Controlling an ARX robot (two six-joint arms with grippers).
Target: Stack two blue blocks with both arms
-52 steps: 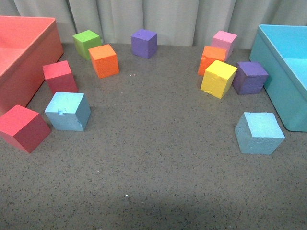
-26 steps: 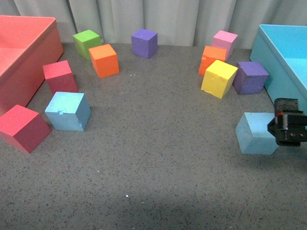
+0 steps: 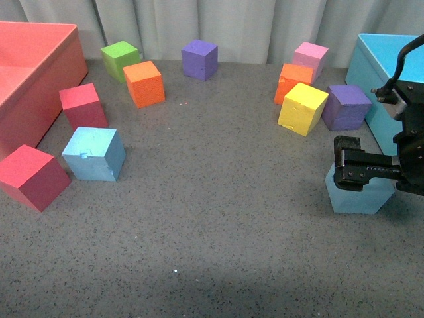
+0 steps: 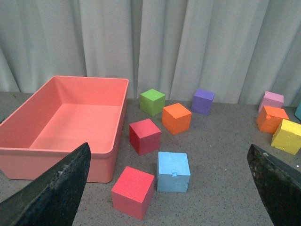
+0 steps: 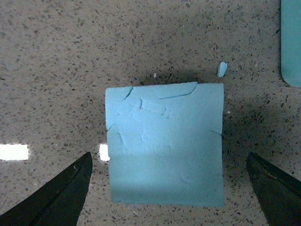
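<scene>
My right gripper (image 5: 168,160) hung above the right blue block (image 3: 361,199). Its fingers were spread wide, one at each side of the block, and they held nothing. This block was light sky-blue foam with a cracked and dented top face. A small blue crumb (image 5: 222,69) lay on the table (image 3: 218,218) just beside it, and the turquoise bin (image 3: 387,86) stood near. The left blue block (image 3: 93,154) had a small nick at its front top edge and sat just beside a red cube (image 3: 32,177). My left gripper (image 4: 168,147) had its fingers far apart too, with nothing between them.
</scene>
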